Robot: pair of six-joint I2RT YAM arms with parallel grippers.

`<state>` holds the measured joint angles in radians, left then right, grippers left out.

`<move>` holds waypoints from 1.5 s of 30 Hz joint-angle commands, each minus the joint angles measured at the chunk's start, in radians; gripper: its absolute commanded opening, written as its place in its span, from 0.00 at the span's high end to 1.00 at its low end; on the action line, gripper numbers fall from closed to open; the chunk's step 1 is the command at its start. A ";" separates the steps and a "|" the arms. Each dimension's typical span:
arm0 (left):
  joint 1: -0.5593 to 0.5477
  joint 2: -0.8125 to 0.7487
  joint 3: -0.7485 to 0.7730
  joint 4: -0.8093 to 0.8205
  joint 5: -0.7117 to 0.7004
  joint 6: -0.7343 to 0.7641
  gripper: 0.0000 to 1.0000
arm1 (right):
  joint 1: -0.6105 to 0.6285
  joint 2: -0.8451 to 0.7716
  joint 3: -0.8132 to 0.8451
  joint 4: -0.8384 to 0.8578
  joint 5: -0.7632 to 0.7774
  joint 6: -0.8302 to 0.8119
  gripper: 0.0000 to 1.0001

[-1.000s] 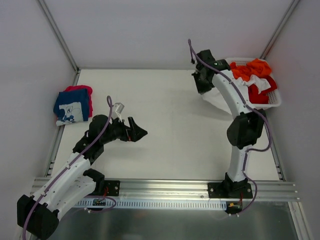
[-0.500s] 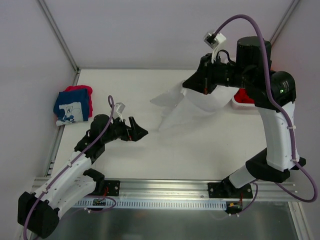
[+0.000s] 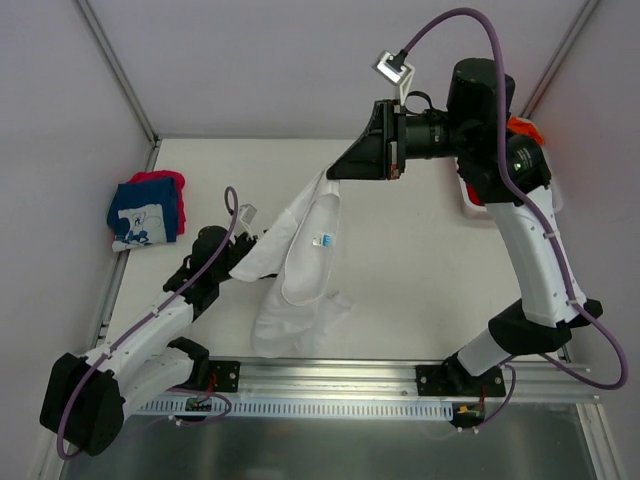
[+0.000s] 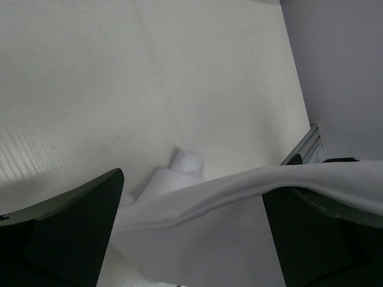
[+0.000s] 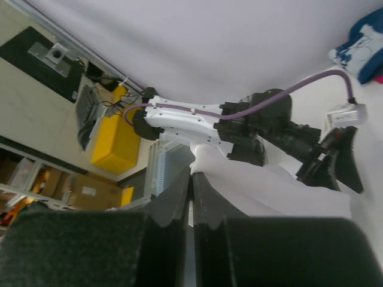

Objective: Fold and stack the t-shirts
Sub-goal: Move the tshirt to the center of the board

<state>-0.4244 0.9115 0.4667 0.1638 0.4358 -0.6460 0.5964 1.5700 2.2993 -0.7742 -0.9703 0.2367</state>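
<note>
One white t-shirt [image 3: 300, 270], clamped by right end effector [image 3: 336, 175], has swung leftward onto the gaping left end effector [image 4: 191, 194].

Pale grey walls [image 3: 300, 60] close the white table [image 3: 420, 270] at nine, twelve and three o'clock; an aluminium rail [image 3: 340, 375] runs along six o'clock.

No lettering can be read. The navy t-shirt [image 3: 140, 215] at the surface's [image 3: 400, 290] left edge bears a white print and the white t-shirt [image 3: 300, 275] a blue-marked tag [image 3: 320, 241], both illegible.
</note>
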 commanded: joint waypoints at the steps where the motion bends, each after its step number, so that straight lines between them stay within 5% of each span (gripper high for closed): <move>1: 0.003 0.015 0.010 0.103 0.044 -0.043 0.01 | 0.009 -0.019 -0.073 0.337 -0.157 0.248 0.94; 4: 0.001 -0.002 0.009 0.103 0.029 -0.038 0.01 | -0.013 -0.039 -0.049 0.230 -0.099 0.161 0.93; 7: 0.001 -0.026 -0.002 0.089 0.017 -0.034 0.01 | -0.059 -0.111 -0.095 -0.183 0.147 -0.122 0.93; 10: 0.001 -0.051 -0.007 0.048 0.006 -0.017 0.01 | -0.066 -0.209 -0.252 -0.344 0.648 -0.319 0.93; 19: 0.001 -0.149 0.009 -0.043 -0.014 0.003 0.01 | -0.122 -0.439 -0.759 -0.332 1.090 -0.352 0.91; 25: 0.001 -0.160 0.020 -0.081 -0.009 0.003 0.01 | -0.175 -0.478 -0.908 -0.332 1.174 -0.355 0.87; 27: 0.001 -0.152 0.020 -0.084 0.001 0.002 0.01 | -0.188 -0.460 -0.966 -0.330 1.196 -0.350 0.77; 28: -0.001 -0.145 0.020 -0.083 0.006 0.002 0.01 | -0.188 -0.450 -0.985 -0.327 1.219 -0.344 0.65; 29: -0.004 -0.138 0.020 -0.084 0.006 0.005 0.01 | -0.191 -0.443 -1.004 -0.323 1.226 -0.341 0.42; 30: -0.013 -0.125 0.023 -0.083 0.000 0.008 0.01 | -0.190 -0.430 -1.024 -0.297 1.222 -0.339 0.39; 41: -0.109 0.272 0.153 -0.075 -0.095 0.051 0.01 | -0.219 -0.168 -1.078 -0.128 0.987 -0.401 0.35; 45: -0.114 0.280 0.139 -0.064 -0.115 0.063 0.01 | -0.219 -0.035 -1.068 -0.105 0.913 -0.398 0.36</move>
<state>-0.5247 1.2053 0.5858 0.0650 0.3439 -0.6075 0.3817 1.4818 1.1950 -0.9123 0.0418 -0.1417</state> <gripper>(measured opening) 0.991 0.644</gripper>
